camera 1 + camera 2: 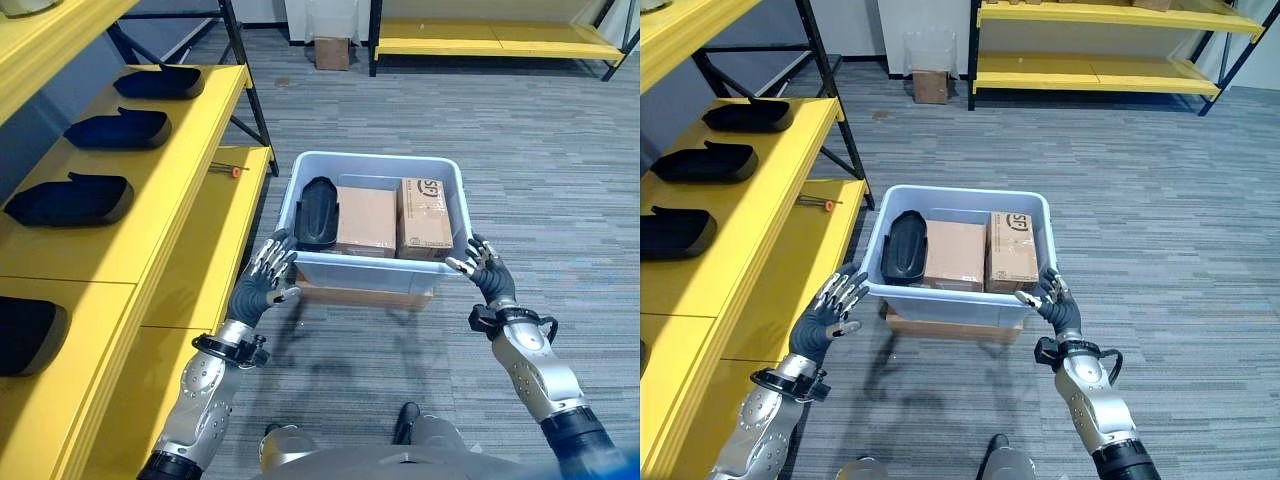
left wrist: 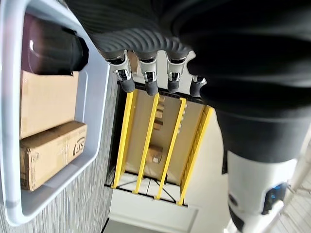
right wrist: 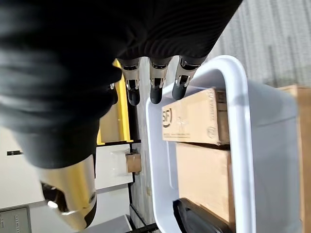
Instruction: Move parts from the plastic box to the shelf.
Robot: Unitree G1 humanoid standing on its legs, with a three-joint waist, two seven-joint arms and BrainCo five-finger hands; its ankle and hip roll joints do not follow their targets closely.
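A pale blue plastic box (image 1: 372,272) stands on a cardboard box in front of me. Inside it lie one black moulded part (image 1: 318,212) at the left and two cardboard boxes (image 1: 366,221) (image 1: 425,217). My left hand (image 1: 262,285) hovers open with straight fingers just off the box's near left corner. My right hand (image 1: 483,270) is open at the near right corner, fingertips (image 3: 154,92) at the rim. Neither holds anything. On the yellow shelf (image 1: 150,190) to my left rest several black parts (image 1: 118,128).
A cardboard box stands under the plastic box. A small orange-handled tool (image 1: 230,169) sits on the lower shelf level. A second yellow rack (image 1: 495,40) and a small carton (image 1: 332,52) stand at the far end of the carpet.
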